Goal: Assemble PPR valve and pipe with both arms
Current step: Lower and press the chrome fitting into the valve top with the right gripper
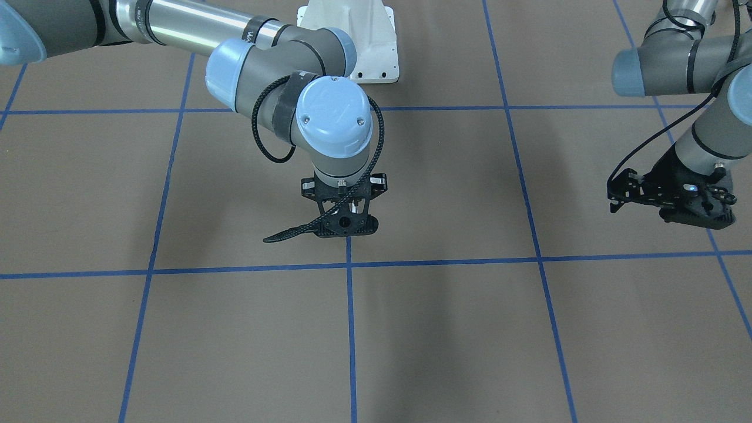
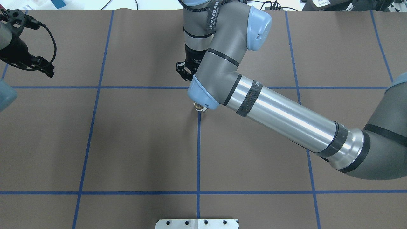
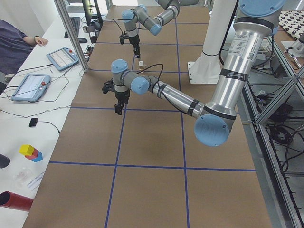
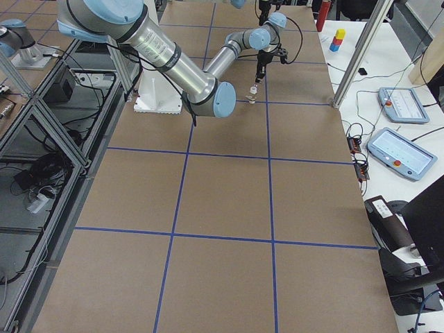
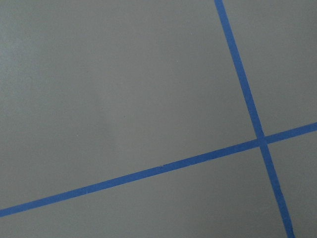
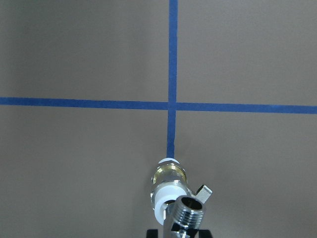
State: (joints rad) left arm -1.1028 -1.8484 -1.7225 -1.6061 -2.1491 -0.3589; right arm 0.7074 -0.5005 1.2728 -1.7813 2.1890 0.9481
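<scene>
Near the blue crossing (image 6: 172,105), right pincer (image 1: 345,231) holds stacked valve (image 6: 169,176) and pipe (image 6: 185,213), left pincer (image 2: 44,66) afar, empty, open or shut unreadable.

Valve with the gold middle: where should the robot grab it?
I'd grip the valve by its white collar. It hangs from my right gripper, which holds the silver pipe on top, and the grey lever sticks out sideways, so squeeze across the bare sides.
</scene>
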